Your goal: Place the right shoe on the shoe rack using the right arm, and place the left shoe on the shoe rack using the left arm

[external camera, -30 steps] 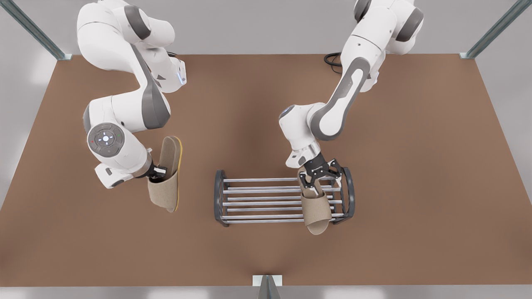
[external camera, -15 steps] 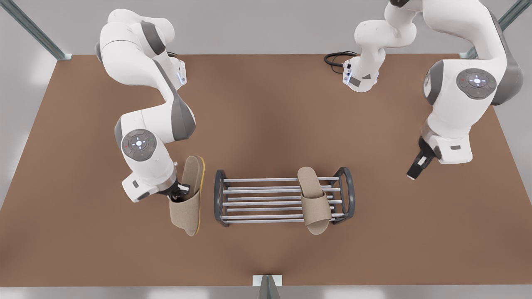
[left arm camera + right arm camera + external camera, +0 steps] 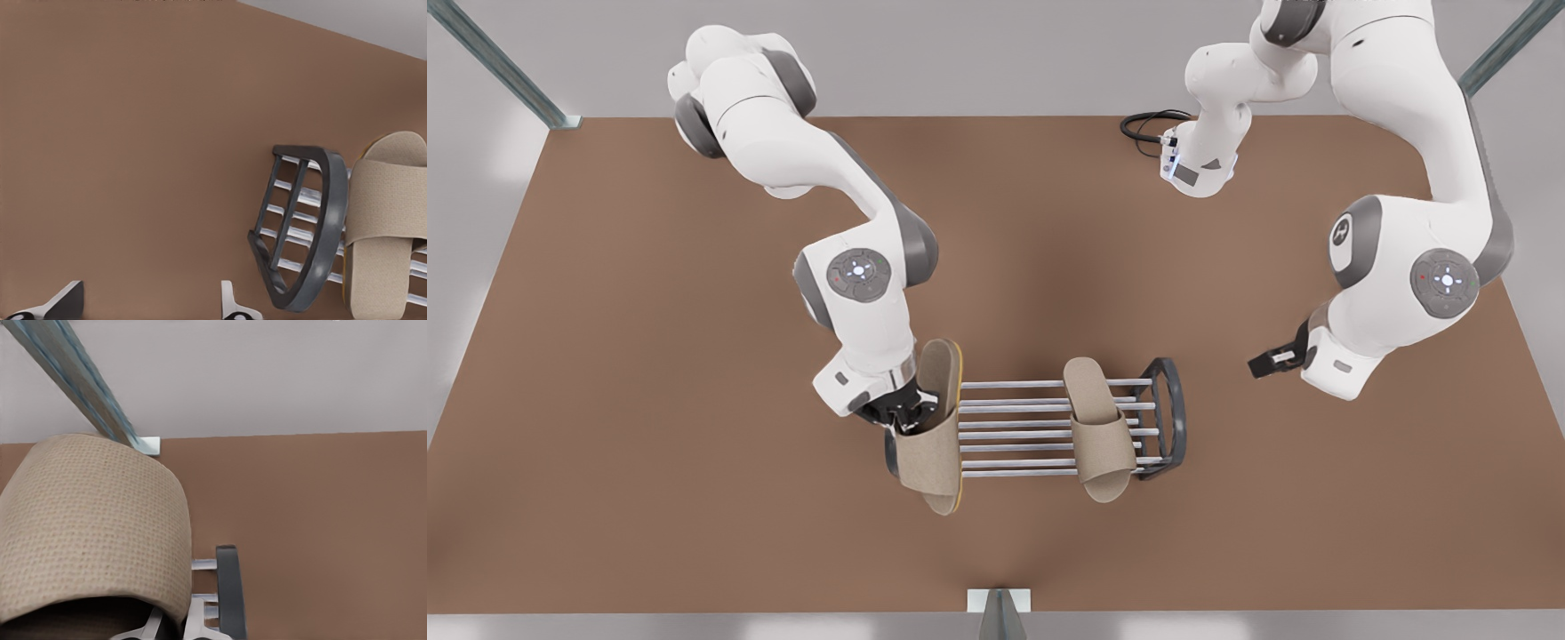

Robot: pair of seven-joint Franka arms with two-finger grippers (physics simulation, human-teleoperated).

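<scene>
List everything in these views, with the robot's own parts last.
right shoe: one, beige with yellow-edged sole, held at the rack's end on the front view's left
left shoe: one, beige, lying across the bars near the rack's other end
shoe rack: one, dark grey ends and silver bars, mid-table
table: one, brown
cable: one, black, far table edge
right gripper: black, jaws shut on the right shoe
left gripper: black, jaws open, waiting off the rack's front-view-right end
</scene>
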